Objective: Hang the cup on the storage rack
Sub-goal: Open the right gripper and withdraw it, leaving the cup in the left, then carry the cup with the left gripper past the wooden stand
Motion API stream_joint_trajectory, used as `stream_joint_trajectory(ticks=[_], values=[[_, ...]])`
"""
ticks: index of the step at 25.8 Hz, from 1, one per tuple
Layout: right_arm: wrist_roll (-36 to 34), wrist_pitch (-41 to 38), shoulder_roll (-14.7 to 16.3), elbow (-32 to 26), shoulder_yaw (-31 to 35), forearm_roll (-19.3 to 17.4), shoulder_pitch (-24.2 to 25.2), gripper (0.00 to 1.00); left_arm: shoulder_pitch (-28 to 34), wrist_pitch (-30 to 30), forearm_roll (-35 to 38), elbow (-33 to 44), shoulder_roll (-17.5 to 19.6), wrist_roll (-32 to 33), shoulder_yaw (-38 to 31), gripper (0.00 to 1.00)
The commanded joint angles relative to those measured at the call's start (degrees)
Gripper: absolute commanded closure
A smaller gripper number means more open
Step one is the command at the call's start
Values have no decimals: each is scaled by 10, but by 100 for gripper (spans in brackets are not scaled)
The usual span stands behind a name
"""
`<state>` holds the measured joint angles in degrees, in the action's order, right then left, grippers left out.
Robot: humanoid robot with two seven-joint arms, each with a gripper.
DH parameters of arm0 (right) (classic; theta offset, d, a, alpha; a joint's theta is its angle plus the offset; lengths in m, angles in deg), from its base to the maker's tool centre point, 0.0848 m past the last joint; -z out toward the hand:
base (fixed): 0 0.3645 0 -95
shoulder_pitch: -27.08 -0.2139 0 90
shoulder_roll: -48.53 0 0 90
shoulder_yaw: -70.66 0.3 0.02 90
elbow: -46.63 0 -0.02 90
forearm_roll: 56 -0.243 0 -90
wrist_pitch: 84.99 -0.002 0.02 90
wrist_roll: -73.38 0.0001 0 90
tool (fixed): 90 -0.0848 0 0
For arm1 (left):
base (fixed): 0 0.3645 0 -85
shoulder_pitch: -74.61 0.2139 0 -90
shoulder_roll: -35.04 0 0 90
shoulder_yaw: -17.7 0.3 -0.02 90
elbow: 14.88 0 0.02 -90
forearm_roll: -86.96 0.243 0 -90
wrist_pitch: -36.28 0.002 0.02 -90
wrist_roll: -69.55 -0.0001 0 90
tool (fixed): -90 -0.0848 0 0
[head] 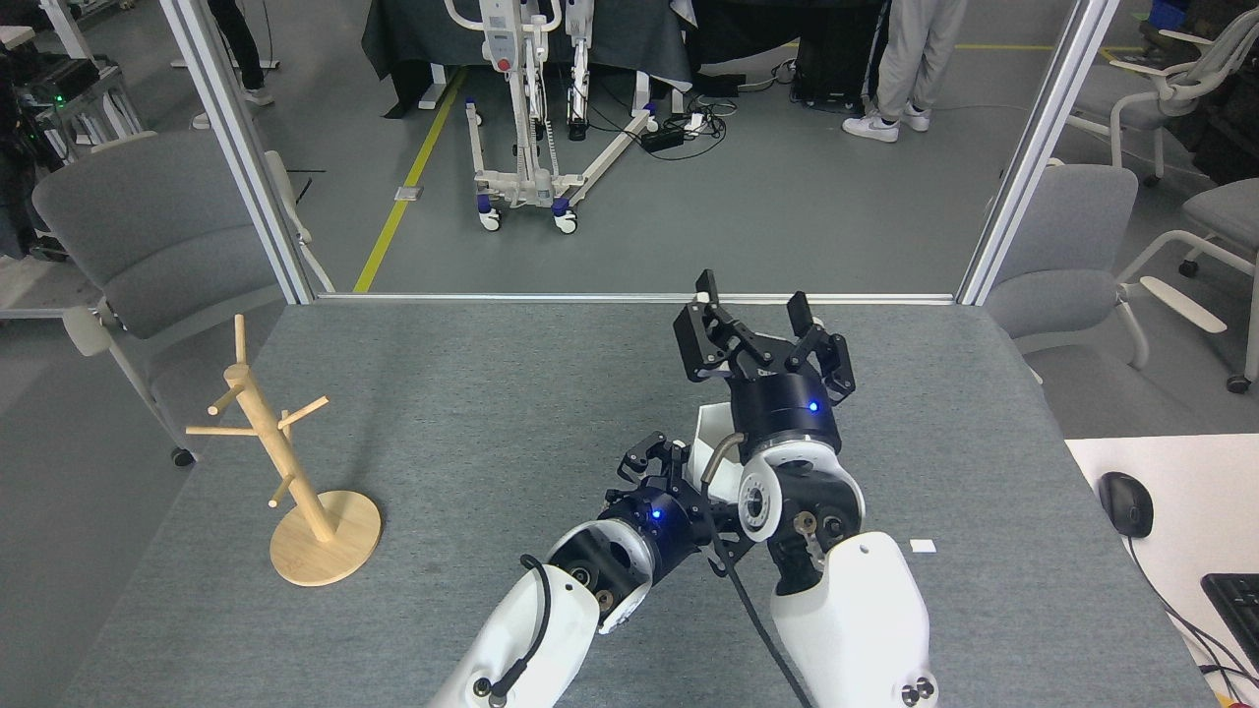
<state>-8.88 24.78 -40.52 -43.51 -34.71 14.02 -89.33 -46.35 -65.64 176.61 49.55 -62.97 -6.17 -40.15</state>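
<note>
The light wooden rack (280, 462), a slanted post with bare pegs, stands far left on my grey desk (472, 393). My left fingers (657, 462) grasp the matte white faceted cup (710, 447). My right fingers (755, 313) hang released above.

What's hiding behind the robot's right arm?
A white cup. Only part of its side and rim peeks out between the right arm and the left hand. Its bottom is covered, and the left hand holds it. The right hand is open and empty.
</note>
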Motion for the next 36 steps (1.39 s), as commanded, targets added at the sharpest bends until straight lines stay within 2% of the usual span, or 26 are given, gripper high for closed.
stream_joint_trajectory(ticks=[1, 3, 5, 7, 10, 12, 15, 17, 20, 24, 27, 30, 33, 36], values=[[-89, -31, 4, 25, 74, -10, -2, 0, 19, 2, 3, 6, 0, 0, -2, 100], [-133, -76, 11, 54, 133, -10, 0, 1, 41, 9, 4, 50, 8, 0, -9, 100], [-176, -136, 35, 90, 194, -10, 1, 1, 77, 11, 6, 103, 22, 4, -25, 100], [-204, -207, 60, 131, 253, -8, 2, 0, 107, 11, 11, 155, 52, 5, -33, 100], [-207, -305, 99, 185, 289, 10, 12, 0, 160, 6, 11, 239, 104, -1, -60, 100], [-207, -336, 117, 202, 299, 56, 31, 0, 189, -1, 11, 287, 123, -2, -83, 100], [-205, -353, 116, 214, 315, 145, 54, 0, 226, -13, 11, 337, 162, -13, -117, 100], [-205, -374, 117, 214, 316, 159, 77, 0, 250, -13, 11, 342, 180, -41, -140, 100], [-203, -399, 115, 206, 316, 160, 116, 0, 288, -14, 11, 346, 210, -89, -175, 100], [-187, -397, 121, 178, 308, 158, 154, 0, 310, -15, 11, 346, 242, -122, -212, 100], [-126, -400, 115, 131, 307, 156, 192, 0, 324, -16, 11, 346, 242, -133, -254, 100], [-58, -396, 96, 52, 307, 144, 218, 0, 337, -27, 11, 346, 243, -134, -292, 100], [-51, -393, 86, 2, 307, 121, 240, 0, 346, -66, 11, 346, 242, -135, -335, 100], [-50, -379, 72, 2, 301, 122, 243, 0, 349, -107, 10, 346, 237, -135, -375, 100]])
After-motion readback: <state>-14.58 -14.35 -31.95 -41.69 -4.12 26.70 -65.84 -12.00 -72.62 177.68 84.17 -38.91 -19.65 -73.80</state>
